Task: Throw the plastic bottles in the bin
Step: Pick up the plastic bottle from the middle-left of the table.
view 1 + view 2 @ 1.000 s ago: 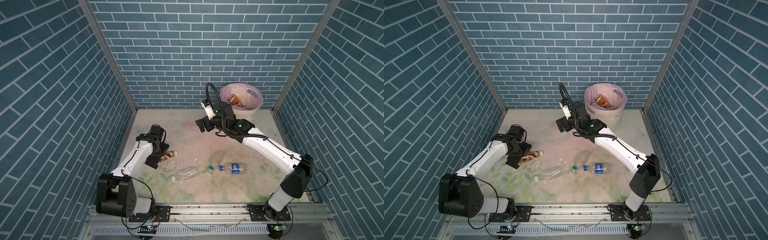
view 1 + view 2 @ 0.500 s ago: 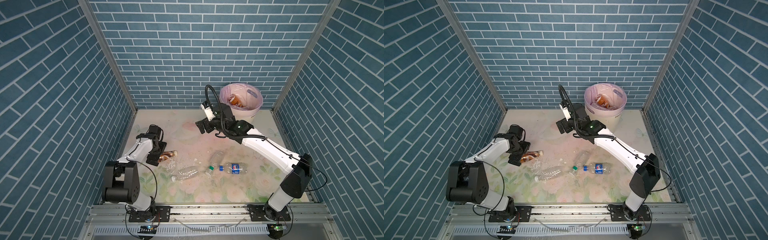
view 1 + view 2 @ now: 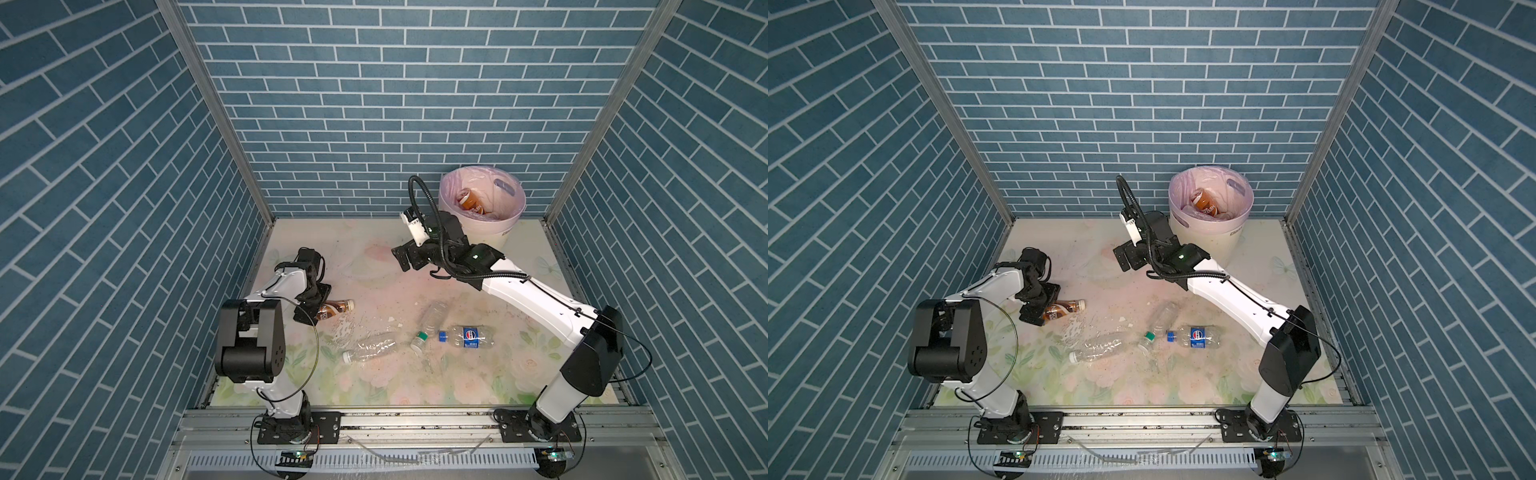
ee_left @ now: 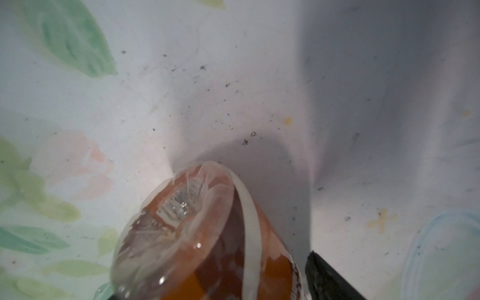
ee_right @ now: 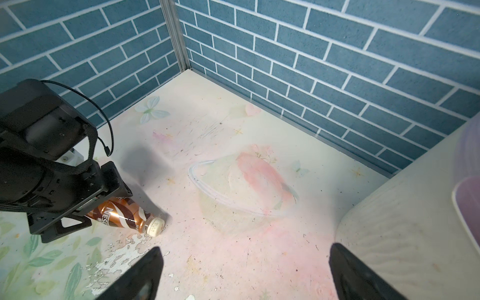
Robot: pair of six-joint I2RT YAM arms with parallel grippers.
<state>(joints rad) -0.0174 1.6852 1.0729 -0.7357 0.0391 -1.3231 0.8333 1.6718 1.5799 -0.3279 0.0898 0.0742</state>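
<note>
A brown bottle (image 3: 336,308) (image 3: 1064,309) with a cream cap lies on the floral mat at the left. My left gripper (image 3: 316,306) (image 3: 1043,309) straddles its base end, jaws open. In the left wrist view the bottle (image 4: 207,246) fills the space between the jaws, with a thin gap before the one visible black finger (image 4: 327,280). Three more plastic bottles lie mid-mat: a clear one (image 3: 372,353), a green-capped one (image 3: 430,322) and a blue-labelled one (image 3: 467,336). My right gripper (image 3: 401,259) (image 5: 244,272) hangs open and empty beside the bin (image 3: 494,232) (image 5: 415,246).
The bin stands in the back right corner, lined with a pale bag, with a brown bottle (image 3: 469,201) inside. Blue brick walls close in the left, back and right. A metal rail (image 3: 415,419) runs along the front edge.
The left arm has settled lower over the brown bottle and its jaws have narrowed around it. The right arm has barely shifted.
</note>
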